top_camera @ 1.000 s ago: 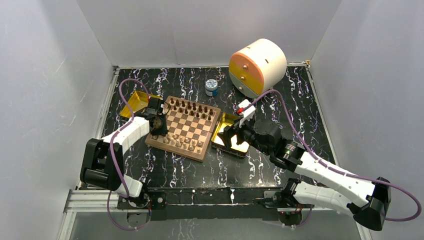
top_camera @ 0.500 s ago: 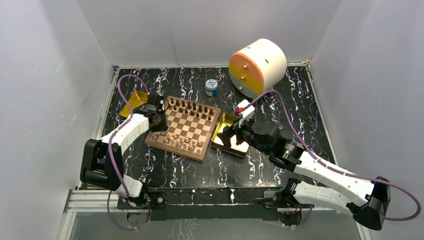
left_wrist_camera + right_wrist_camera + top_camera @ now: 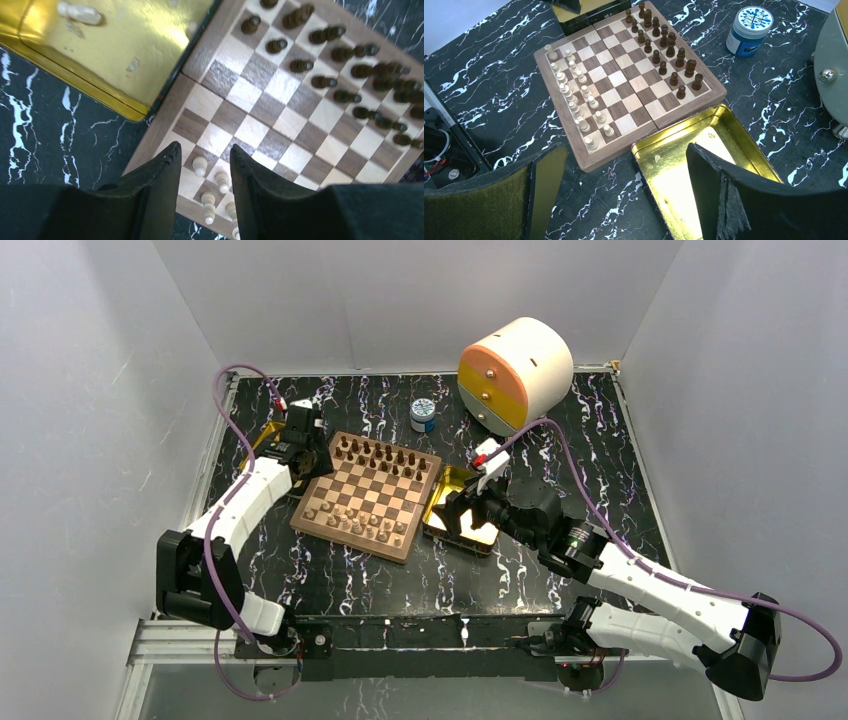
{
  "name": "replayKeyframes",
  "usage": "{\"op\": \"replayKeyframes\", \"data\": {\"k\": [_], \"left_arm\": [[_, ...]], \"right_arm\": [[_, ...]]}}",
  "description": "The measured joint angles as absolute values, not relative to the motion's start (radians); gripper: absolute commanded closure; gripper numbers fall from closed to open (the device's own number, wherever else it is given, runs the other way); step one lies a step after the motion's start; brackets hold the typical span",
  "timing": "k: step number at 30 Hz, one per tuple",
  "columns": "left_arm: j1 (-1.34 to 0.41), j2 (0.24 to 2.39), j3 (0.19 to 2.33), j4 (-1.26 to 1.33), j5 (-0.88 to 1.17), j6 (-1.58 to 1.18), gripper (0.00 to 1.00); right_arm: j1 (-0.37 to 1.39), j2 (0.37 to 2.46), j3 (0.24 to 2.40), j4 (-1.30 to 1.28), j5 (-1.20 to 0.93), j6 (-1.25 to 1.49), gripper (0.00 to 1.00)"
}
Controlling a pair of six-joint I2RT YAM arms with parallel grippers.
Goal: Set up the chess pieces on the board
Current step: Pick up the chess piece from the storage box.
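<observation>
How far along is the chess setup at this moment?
Nearly done. On the board, the dark pieces stand in two rows along one side and the pale pieces in two rows opposite. Nothing is in hand: the left gripper is open above the pale corner, and the right gripper is open over the right tray. Left to do: one pale piece lies in the left tray.

Chess pieces (image 3: 597, 118) on the board (image 3: 624, 90) between left tray (image 3: 125, 40) and right tray (image 3: 664, 160)
</observation>
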State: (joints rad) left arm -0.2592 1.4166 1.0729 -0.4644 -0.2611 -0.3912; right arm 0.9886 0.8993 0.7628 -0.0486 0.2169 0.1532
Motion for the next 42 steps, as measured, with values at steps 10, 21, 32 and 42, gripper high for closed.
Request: {"op": "replayKeyframes", "data": {"k": [10, 21, 32, 42], "left_arm": [[-0.183, 1.551, 1.236, -0.418, -0.418, -0.466, 0.72], [-0.017, 1.739, 1.277, -0.363, -0.505, -0.582, 0.64], [-0.009, 1.917, 1.354, -0.345, -0.550, -0.612, 0.54], [0.008, 1.935, 1.357, -0.344, -0.592, -0.622, 0.52]], "right_arm": [[0.989, 0.883, 0.755, -0.040, 0.202, 0.157, 0.01], [0.989, 0.879, 0.755, -0.026, 0.203, 0.153, 0.01], [0.989, 0.910, 0.755, -0.020, 0.204, 0.154, 0.01], [0.989, 0.916, 0.755, -0.008, 0.215, 0.138, 0.01]]}}
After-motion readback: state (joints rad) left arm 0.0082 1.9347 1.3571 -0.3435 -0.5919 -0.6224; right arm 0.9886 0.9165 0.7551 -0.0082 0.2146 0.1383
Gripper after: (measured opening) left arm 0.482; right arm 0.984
